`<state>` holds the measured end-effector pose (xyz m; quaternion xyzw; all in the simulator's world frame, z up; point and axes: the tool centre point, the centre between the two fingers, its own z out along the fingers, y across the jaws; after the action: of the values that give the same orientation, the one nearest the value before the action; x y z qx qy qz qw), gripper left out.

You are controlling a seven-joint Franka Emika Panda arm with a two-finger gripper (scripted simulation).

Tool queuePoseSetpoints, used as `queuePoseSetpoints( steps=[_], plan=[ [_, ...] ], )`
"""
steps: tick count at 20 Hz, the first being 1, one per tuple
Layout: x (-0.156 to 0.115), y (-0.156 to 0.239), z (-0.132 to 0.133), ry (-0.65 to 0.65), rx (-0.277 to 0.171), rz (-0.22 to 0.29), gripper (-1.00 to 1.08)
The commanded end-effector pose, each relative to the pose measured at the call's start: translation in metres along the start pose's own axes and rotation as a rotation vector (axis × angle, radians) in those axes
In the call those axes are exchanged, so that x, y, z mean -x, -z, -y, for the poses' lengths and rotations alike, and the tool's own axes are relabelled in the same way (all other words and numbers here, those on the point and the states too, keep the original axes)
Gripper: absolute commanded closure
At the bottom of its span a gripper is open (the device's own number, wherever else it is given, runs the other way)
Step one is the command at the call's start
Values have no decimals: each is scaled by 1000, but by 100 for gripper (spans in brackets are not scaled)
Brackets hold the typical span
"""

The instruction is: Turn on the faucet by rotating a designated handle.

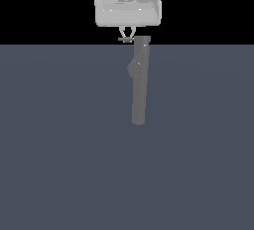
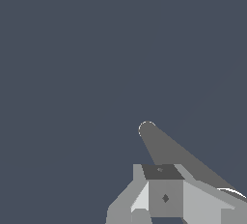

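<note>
The faucet [image 1: 139, 87] is a long matte grey tube standing upright on the floor, with a rounded bump [image 1: 132, 68] on its side and its capped end [image 1: 143, 40] at the top. The handle [image 1: 123, 39] is a thin light rod sticking out sideways from that cap toward the exterior view's left. My gripper [image 1: 126, 36] hangs right above it, fingers drawn together to a point at the rod. I cannot tell whether the rod is between them. In the wrist view the faucet tube [image 2: 169, 150] runs away from my gripper [image 2: 164, 198]; the handle is hidden there.
A flat dark blue-grey floor [image 1: 64, 149] surrounds the faucet. The white gripper body [image 1: 128, 9] sits above the capped end against a black background.
</note>
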<state>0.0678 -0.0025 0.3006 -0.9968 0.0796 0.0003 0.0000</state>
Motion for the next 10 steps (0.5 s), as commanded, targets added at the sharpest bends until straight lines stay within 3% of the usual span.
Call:
queuePoseSetpoints(
  steps=[1,10],
  plan=[
    [0,0,0,0,0,0,108],
    [27,0,8,0,0,-1,108]
  ],
)
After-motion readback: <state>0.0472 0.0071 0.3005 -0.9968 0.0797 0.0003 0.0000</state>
